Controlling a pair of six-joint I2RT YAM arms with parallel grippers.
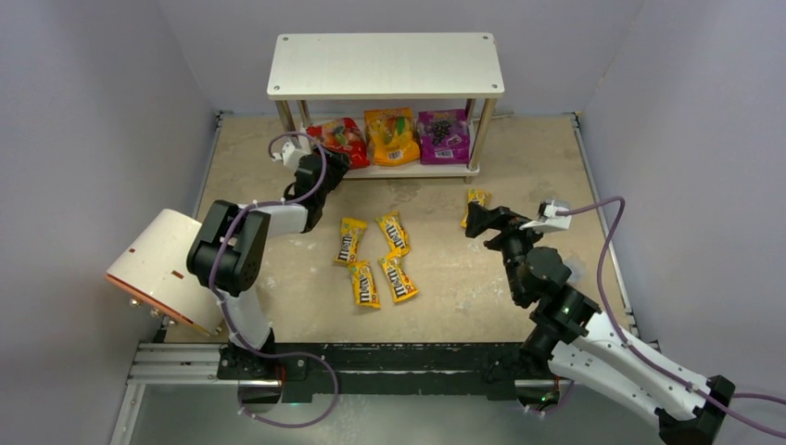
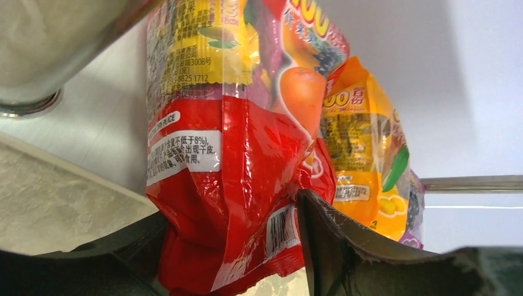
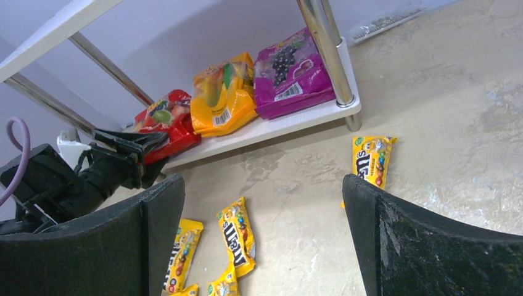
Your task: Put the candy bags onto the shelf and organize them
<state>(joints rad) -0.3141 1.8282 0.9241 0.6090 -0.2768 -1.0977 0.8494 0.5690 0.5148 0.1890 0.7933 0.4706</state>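
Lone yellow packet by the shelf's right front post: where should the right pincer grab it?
Probably straight down from above, pinching across its narrow width at mid-length. The packet lies flat on the table, long and slim, clear of the post; the open right pincer hangs near it.

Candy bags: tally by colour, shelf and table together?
Yellow M&M's packets: 5
Red pouch: 1
Orange pouch: 1
Purple pouch: 1
Total: 8
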